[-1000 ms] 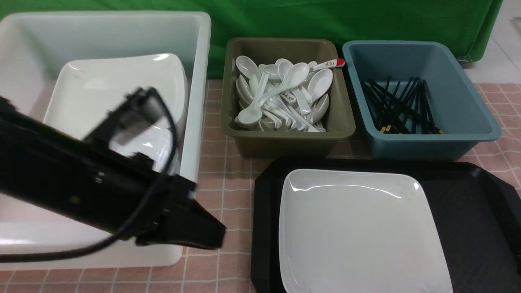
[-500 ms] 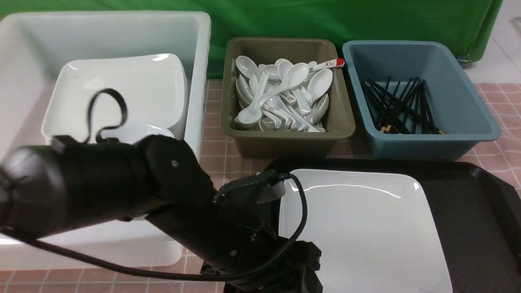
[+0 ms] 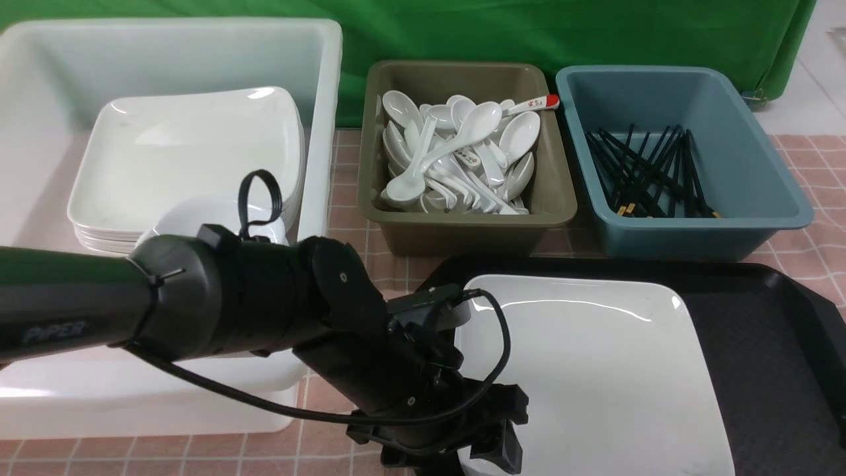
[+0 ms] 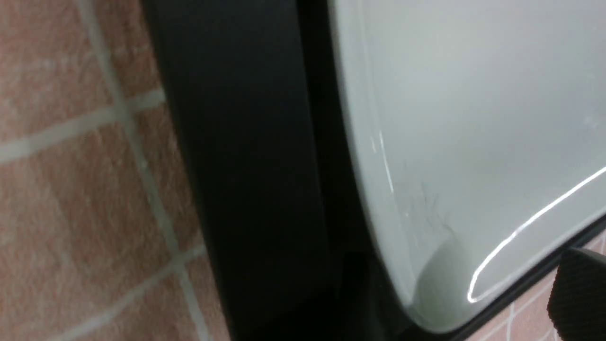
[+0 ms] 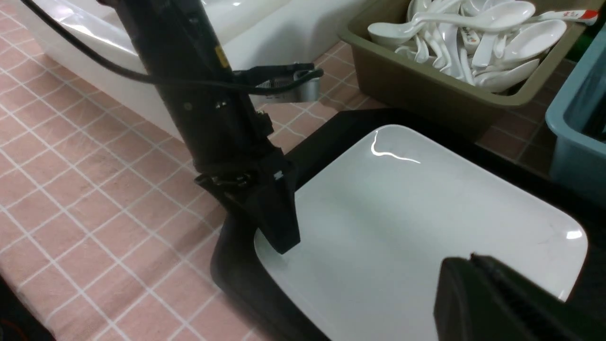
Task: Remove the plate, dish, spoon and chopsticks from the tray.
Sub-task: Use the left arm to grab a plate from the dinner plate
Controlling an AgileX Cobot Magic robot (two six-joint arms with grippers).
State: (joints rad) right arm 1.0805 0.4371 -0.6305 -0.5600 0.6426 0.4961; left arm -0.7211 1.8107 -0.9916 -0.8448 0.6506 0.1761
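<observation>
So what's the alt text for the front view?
The left arm's fingers reach down at the near left corner of a large white plate on a black tray. Behind stand a white tub of plates, an olive bin of spoons, a blue bin of chopsticks.

Bright, even light; thin glare streaks on plate [image 3: 595, 370] beside left gripper [image 5: 277, 232]; left wrist view blurred, soft close-up.

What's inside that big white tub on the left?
A stack of large white square plates, with a small white dish at its near edge. The robot's left arm covers the near part of the tub, so anything else there is hidden.
</observation>
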